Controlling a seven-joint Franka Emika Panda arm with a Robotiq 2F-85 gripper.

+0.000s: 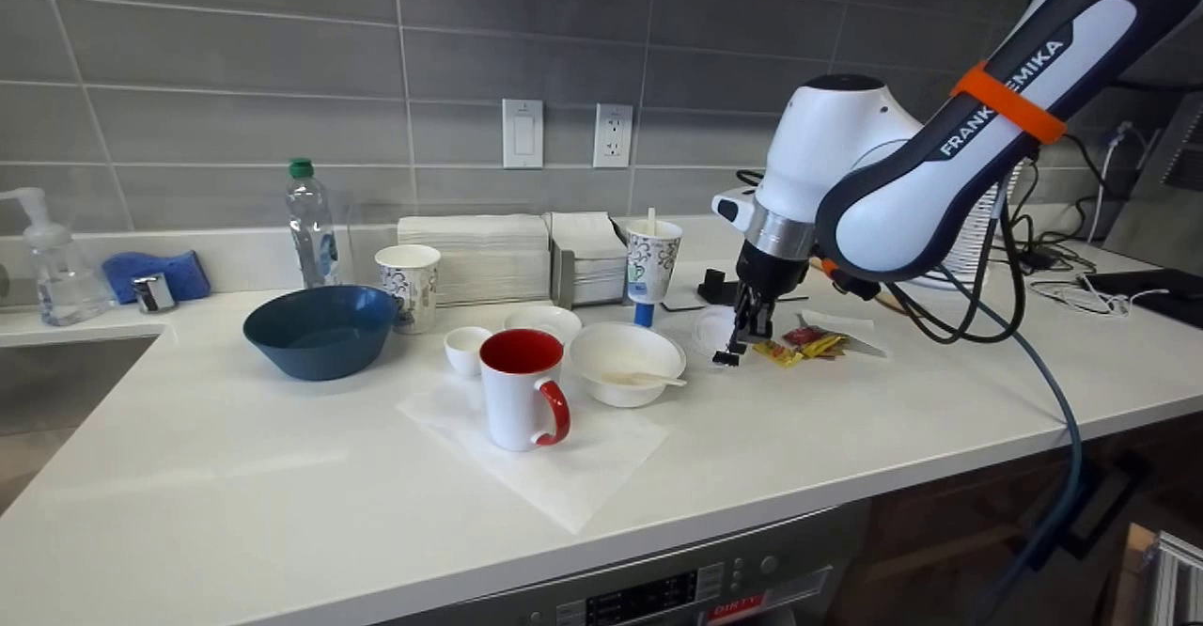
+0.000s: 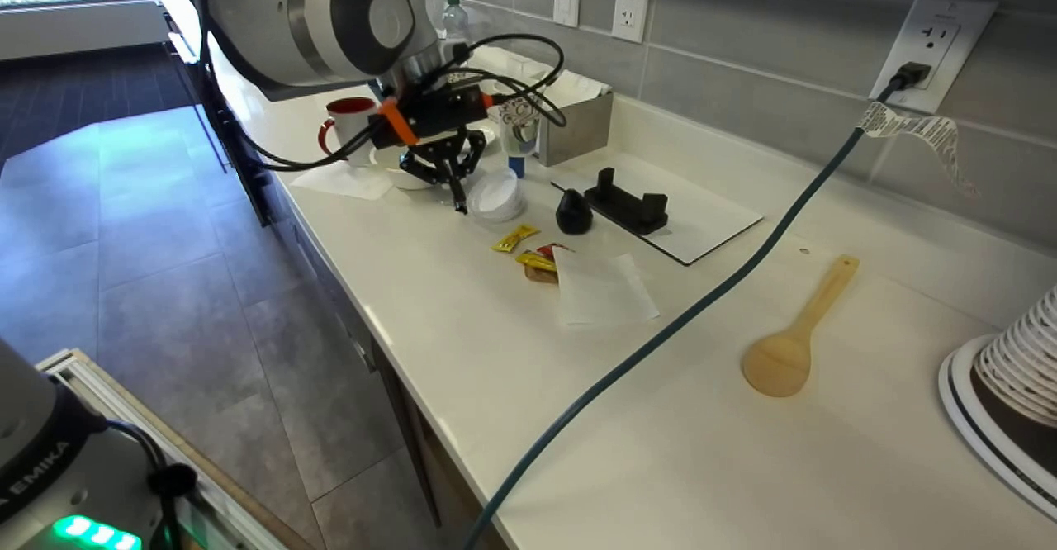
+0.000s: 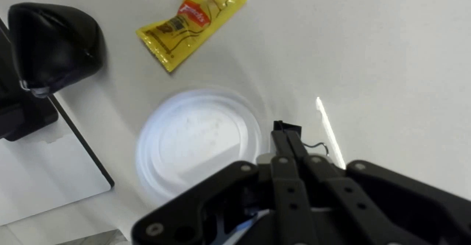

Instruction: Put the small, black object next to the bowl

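The small black object (image 1: 726,359) is at my fingertips, low over the counter to the right of the white bowl (image 1: 601,393). In the wrist view the small black object (image 3: 292,127) sticks out past the fingertips, with a thin dark wire beside it. My gripper (image 3: 289,136) has its fingers nearly together, shut on it; I cannot tell whether it touches the counter. My gripper (image 2: 459,201) points down in an exterior view, where the object does not stand out from the fingers. The white bowl holds a light utensil and is partly hidden there (image 2: 405,178).
A clear round lid (image 3: 200,138) lies beside the fingers. A yellow packet (image 3: 191,20) and a rounded black item (image 3: 55,46) are near. The red-and-white mug (image 1: 512,400), small white cup (image 1: 466,352), blue bowl (image 1: 320,335) and patterned cup (image 1: 652,264) stand around the white bowl.
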